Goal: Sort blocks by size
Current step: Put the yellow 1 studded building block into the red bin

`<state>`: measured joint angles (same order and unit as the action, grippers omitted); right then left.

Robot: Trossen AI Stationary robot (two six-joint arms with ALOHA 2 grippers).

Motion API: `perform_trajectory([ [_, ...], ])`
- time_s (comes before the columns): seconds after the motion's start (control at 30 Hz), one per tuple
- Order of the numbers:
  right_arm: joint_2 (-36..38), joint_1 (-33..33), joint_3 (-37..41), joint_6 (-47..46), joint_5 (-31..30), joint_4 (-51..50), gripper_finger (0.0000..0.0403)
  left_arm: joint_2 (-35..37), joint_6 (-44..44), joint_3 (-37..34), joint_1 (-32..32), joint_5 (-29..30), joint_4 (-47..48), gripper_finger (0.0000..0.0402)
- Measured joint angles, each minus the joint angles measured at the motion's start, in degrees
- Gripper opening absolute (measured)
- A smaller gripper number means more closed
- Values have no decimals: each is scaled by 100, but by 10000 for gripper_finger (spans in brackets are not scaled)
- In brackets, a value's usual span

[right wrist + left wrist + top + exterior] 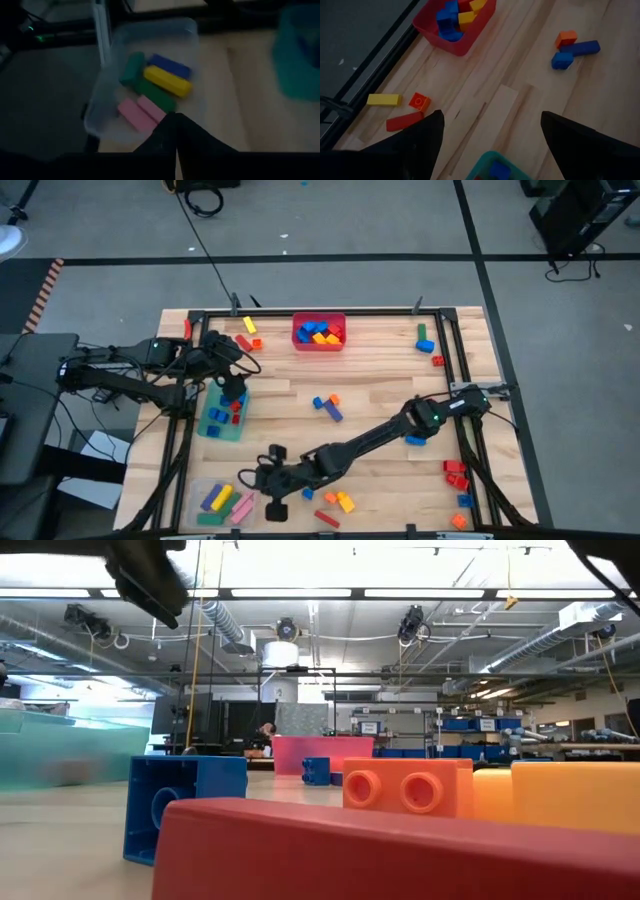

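Lower centre of the overhead frame, the right gripper (272, 480) is pinched closed beside the clear plastic bin (200, 492); the left gripper (232, 387) gapes wide over the green bin (208, 426).

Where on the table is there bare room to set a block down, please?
Bare wood lies between the red bin and the central blue blocks, and right of those blocks. It is crowded near the clear bin and around the right gripper.

Small plastic blocks (328, 406) in many colours lie scattered on a wooden table. Others are grouped: short ones (320, 333) piled together, long bars (159, 82) lying flat side by side.
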<state>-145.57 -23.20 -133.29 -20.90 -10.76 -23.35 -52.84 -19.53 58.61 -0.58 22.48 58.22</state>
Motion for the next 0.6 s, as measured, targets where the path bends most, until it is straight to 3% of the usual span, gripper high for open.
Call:
perform_trajectory([
  [0.37,623,-171,-4,-2274,-104,-2885,17,0,0,-2,0,2,-2,339],
  [0.6,607,-500,61,-3108,-97,-3551,75,0,0,-2,0,2,-4,339],
])
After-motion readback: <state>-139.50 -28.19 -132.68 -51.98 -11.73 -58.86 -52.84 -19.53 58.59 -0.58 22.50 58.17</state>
